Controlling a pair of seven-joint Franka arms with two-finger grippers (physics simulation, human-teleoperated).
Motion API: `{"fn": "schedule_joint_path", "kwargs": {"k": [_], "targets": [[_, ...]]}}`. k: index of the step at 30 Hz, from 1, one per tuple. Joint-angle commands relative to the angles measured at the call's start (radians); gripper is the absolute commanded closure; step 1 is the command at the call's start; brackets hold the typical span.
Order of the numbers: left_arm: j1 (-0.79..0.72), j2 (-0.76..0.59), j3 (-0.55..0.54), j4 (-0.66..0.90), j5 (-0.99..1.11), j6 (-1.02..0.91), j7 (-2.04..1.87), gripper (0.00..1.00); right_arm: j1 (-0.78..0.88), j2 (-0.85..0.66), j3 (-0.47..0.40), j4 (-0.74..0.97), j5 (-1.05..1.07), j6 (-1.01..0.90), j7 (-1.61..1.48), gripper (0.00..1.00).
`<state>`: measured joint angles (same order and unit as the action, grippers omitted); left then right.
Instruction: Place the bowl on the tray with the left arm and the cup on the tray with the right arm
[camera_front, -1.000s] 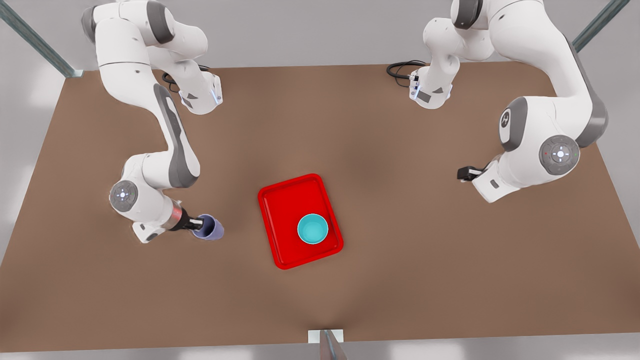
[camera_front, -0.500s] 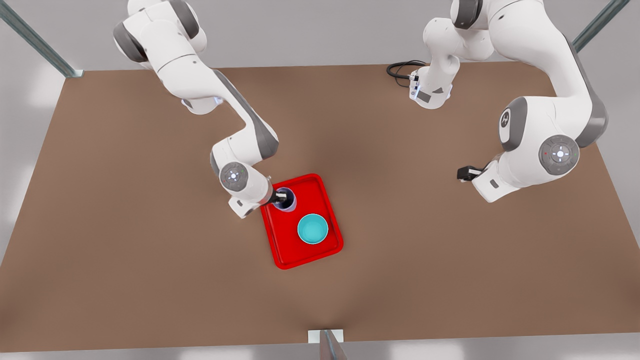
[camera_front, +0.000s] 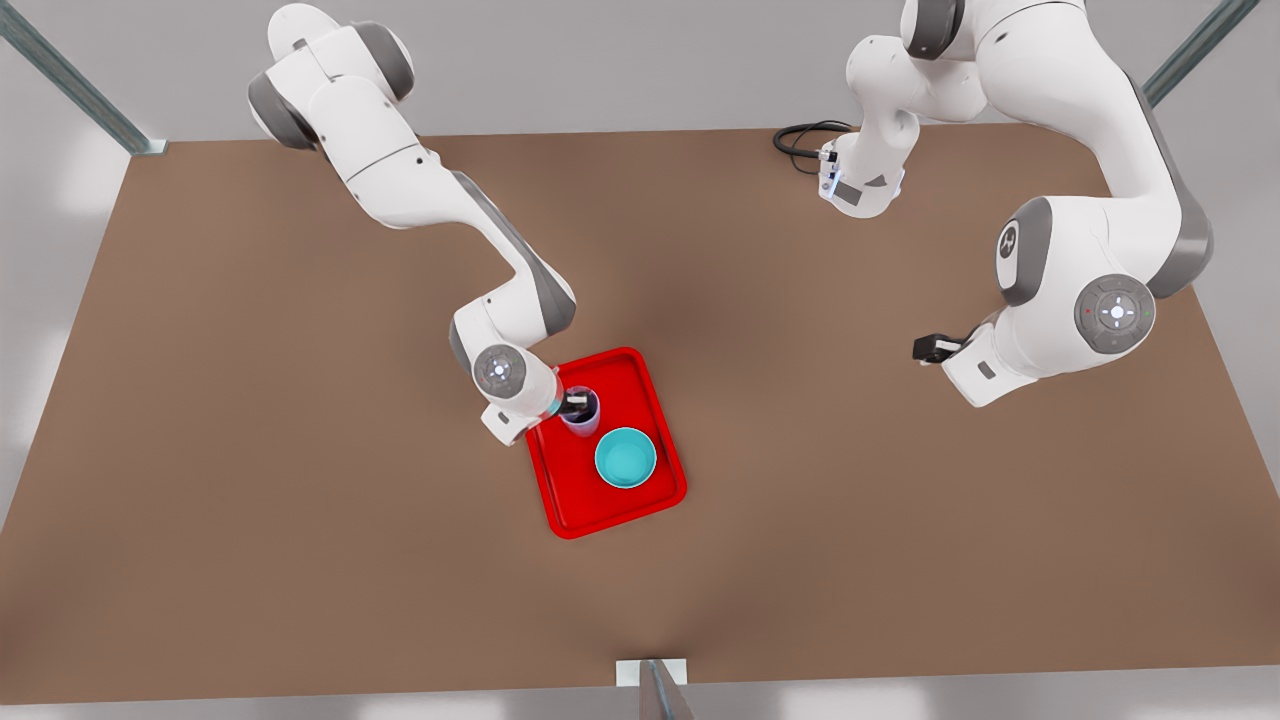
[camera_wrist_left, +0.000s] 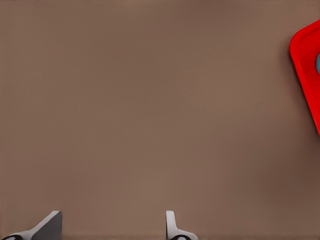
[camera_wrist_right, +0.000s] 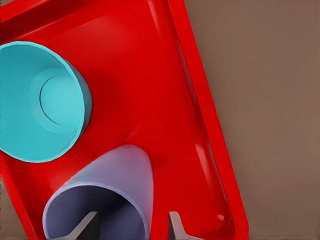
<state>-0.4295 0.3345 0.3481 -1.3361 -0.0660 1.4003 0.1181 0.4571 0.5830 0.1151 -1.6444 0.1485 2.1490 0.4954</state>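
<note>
Already the small round teal bowl sits on the flat bright red rectangular tray in the front view, so by my reading the step in hand is setting down the pale lavender tapered cup; the right arm's pincer, reaching in from the front view's left, stands open at the cup's rim with one finger inside and one outside, over the tray's far half and just beside the bowl. The cup rests on the tray. Off at the front view's right the left arm's pincer waits over the bare brown bench, well apart from the tray. A black cable lies coiled near the bench's far edge, out of the way. From the left wrist view, the left pincer's fingertips stand wide apart, holding nothing, with a corner of the tray at the edge. From the right wrist view, the cup rests on the tray floor, free of the fingers, near the tray's rim, with the bowl close by. Next, I judge, the fingers must rise straight up, so neither cup nor bowl is knocked.
</note>
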Motion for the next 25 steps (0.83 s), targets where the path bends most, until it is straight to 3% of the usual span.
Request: {"fn": "schedule_joint_path", "kwargs": {"k": [1,10,13,15,17,18,21,25], "targets": [[0.000,0.000,0.000,0.000,0.000,-0.001,0.000,0.00,0.000,0.000,0.000,0.000,0.000,0.000,-0.001,0.00],[0.000,-0.002,0.000,0.000,0.002,0.000,0.003,0.00,-0.014,-0.020,-0.008,0.006,0.000,-0.001,-0.015,0.00],[0.000,-0.002,0.000,0.000,0.000,-0.003,0.003,0.00,-0.173,-0.161,-0.018,0.011,0.000,-0.046,-0.047,0.00],[-0.003,0.005,-0.001,0.020,0.000,-0.003,-0.006,0.00,-0.294,-0.256,-0.020,0.009,-0.107,-0.090,-0.055,0.00],[-0.003,0.003,-0.001,0.026,-0.003,-0.011,-0.006,0.00,-0.342,-0.390,-0.101,0.008,-0.118,-0.254,-0.185,0.00],[-0.003,0.003,0.000,0.026,-0.003,-0.014,-0.006,0.00,-0.419,-0.454,-0.091,0.005,-0.116,-0.372,-0.207,0.00],[0.002,-0.009,-0.001,0.008,0.002,-0.004,-0.005,0.00,-0.528,-0.451,-0.095,0.158,-0.116,-0.656,-0.380,0.00],[0.002,-0.006,-0.001,0.008,0.003,-0.003,-0.003,0.00,-0.555,-0.445,-0.098,0.166,-0.116,-0.661,-0.466,0.00]]}}
